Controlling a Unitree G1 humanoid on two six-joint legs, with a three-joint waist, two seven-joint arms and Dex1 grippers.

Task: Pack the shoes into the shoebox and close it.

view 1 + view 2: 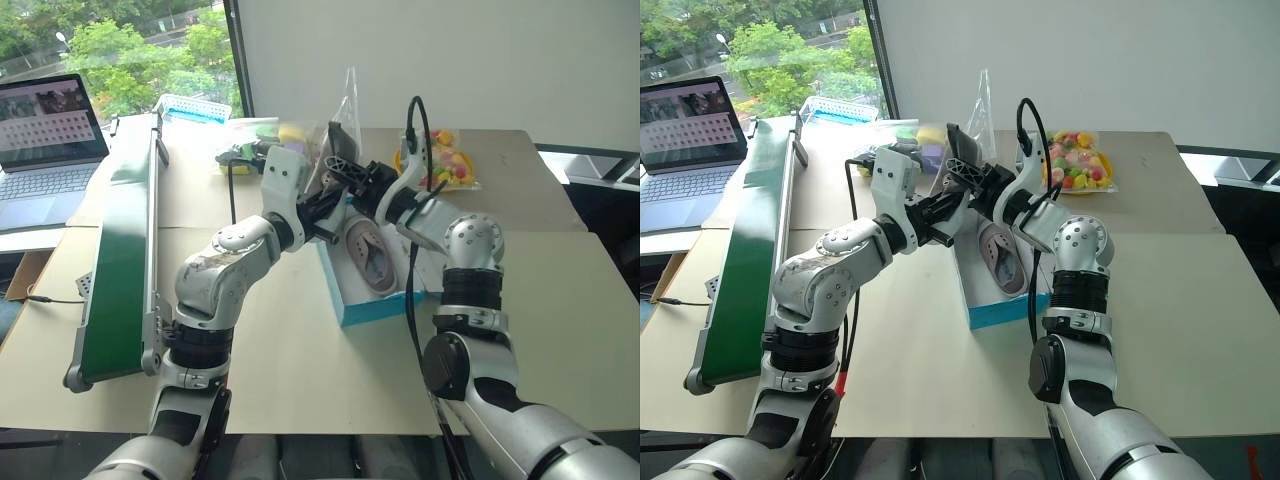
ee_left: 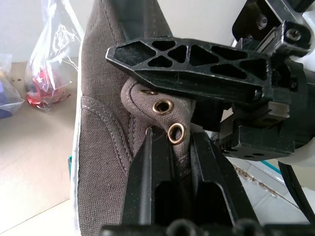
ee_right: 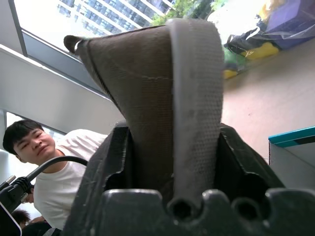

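Two grippers meet on one shoe (image 2: 106, 147) above the open box (image 1: 372, 305), which sits near the middle of the tabletop (image 1: 300, 370) with its long axis running away from the robot toward the far edge. The left gripper (image 2: 170, 162) is clamped tight on the shoe's eyelet flap, brass rings showing just past its fingers (image 2: 147, 172). The right gripper (image 3: 172, 142) has its jaws drawn in around the shoe's upper, cloth pressed between them in the right wrist view; whether that grip is firm cannot be told. A second shoe (image 1: 372, 258) already lies inside the box, its opening facing up and its length along the box.

The held shoe hangs directly over the far end of the box, upright on its end rather than flat, with both arms about equally near. The coming move seems to turn on that tilt: the shoe would need to be laid down lengthwise beside its mate before the lid can shut.

A green conveyor (image 1: 115, 260) runs along the table's left edge, a laptop (image 1: 45, 140) beyond it. Bags of bright items (image 1: 445, 160) sit by the far edge. A person (image 3: 47, 162) in a white shirt appears in the right wrist view.
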